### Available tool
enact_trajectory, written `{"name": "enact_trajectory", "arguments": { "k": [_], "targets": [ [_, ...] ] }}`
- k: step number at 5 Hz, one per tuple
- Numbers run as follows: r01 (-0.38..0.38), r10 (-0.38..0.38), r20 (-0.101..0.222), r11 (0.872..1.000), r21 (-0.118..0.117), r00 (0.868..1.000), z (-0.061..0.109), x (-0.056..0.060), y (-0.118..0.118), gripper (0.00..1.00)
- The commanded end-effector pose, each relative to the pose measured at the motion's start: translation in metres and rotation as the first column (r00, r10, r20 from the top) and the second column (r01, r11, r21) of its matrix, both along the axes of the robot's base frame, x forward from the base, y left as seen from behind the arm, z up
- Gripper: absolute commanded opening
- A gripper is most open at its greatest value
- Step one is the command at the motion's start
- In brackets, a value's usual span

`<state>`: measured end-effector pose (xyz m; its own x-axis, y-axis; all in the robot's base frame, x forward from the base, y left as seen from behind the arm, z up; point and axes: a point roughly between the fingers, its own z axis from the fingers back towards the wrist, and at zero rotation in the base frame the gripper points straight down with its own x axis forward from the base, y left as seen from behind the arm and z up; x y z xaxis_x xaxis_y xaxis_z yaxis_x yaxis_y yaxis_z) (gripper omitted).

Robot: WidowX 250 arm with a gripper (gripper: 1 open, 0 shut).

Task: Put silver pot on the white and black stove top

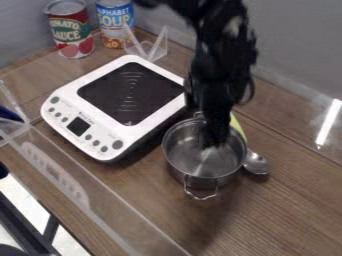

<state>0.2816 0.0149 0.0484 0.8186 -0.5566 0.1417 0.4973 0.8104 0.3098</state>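
Note:
The silver pot [205, 158] stands upright on the wooden table, just right of the white and black stove top [83, 118] and not on it. My gripper [214, 128] is motion-blurred and hangs over the pot's far rim, pointing steeply down. Its jaws look spread, one finger [201, 120] dipping toward the inside of the pot, and nothing is held. The pot's near loop handle shows at the front.
A metal spoon [254, 163] with a yellow-green handle lies against the pot's right side. Two cans [67, 30] stand at the back left. Clear plastic walls run along the table's left and front edges.

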Motion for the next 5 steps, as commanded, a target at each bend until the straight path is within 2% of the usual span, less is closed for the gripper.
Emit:
{"name": "enact_trajectory", "arguments": {
  "k": [1, 2, 3, 4, 5],
  "targets": [
    [0.026, -0.027, 0.030, 1.000, 0.014, 0.999, -0.004, -0.001, -0.005, 1.00],
    [0.001, -0.002, 0.041, 1.000, 0.030, 0.999, 0.028, 0.006, 0.004, 0.00],
    [-0.053, 0.050, 0.059, 0.997, 0.051, 0.997, 0.075, 0.014, 0.022, 0.00],
    [-0.121, 0.117, 0.078, 0.991, 0.051, 0.990, 0.093, 0.022, 0.044, 0.00],
    [-0.124, 0.121, 0.076, 0.991, 0.040, 0.990, 0.091, 0.021, 0.032, 1.00]
  ]
}}
